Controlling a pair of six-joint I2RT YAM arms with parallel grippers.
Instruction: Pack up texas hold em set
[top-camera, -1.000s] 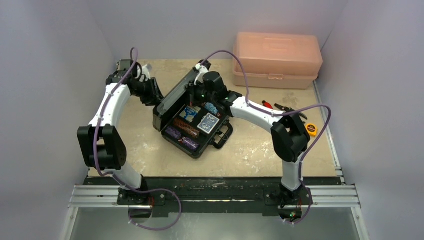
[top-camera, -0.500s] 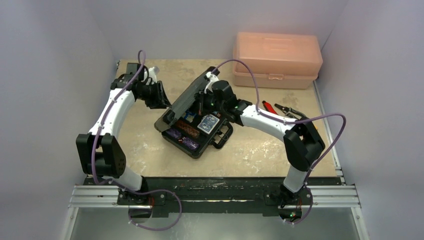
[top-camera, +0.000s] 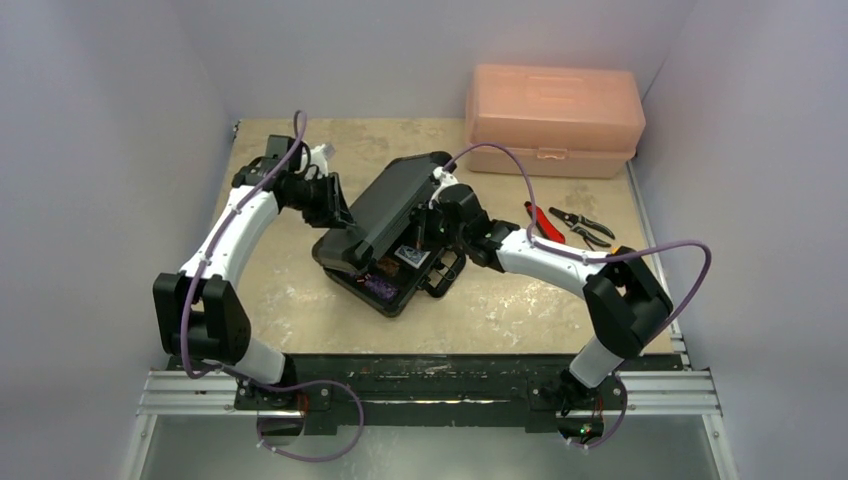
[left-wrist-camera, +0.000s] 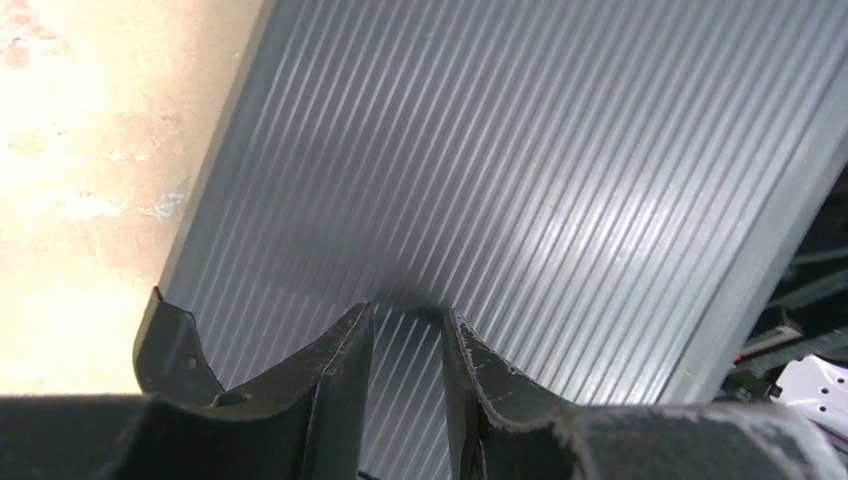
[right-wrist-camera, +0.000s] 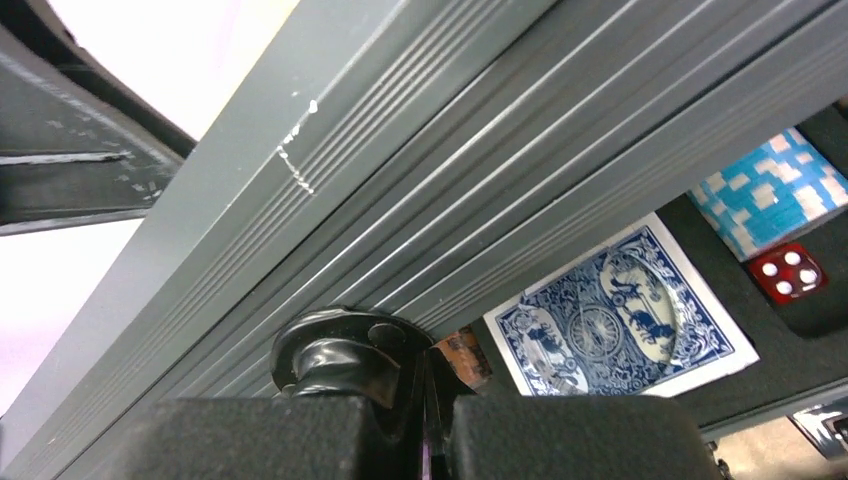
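The black poker case (top-camera: 385, 292) lies open in mid-table, its ribbed lid (top-camera: 395, 198) tilted low over the tray. My left gripper (top-camera: 335, 207) is behind the lid. In the left wrist view its tips (left-wrist-camera: 408, 315) rest against the lid's ribbed outer face (left-wrist-camera: 520, 160), narrowly apart with nothing between them. My right gripper (top-camera: 428, 222) is at the lid's front edge. In the right wrist view it (right-wrist-camera: 432, 360) is shut, just under the lid (right-wrist-camera: 400, 150). Inside the case I see a blue-backed card deck (right-wrist-camera: 620, 320), light blue chips (right-wrist-camera: 770, 190), a red die (right-wrist-camera: 787, 272) and a row of brown chips (right-wrist-camera: 462, 355).
A pink plastic toolbox (top-camera: 553, 120) stands at the back right. Black pliers (top-camera: 578, 222) and a red-handled tool (top-camera: 536, 211) lie to the right of the case. Grey walls close in both sides.
The lid has swung down from nearly upright to low over the tray. My left gripper followed it to the right, and my right gripper moved down and right with the lid's edge.
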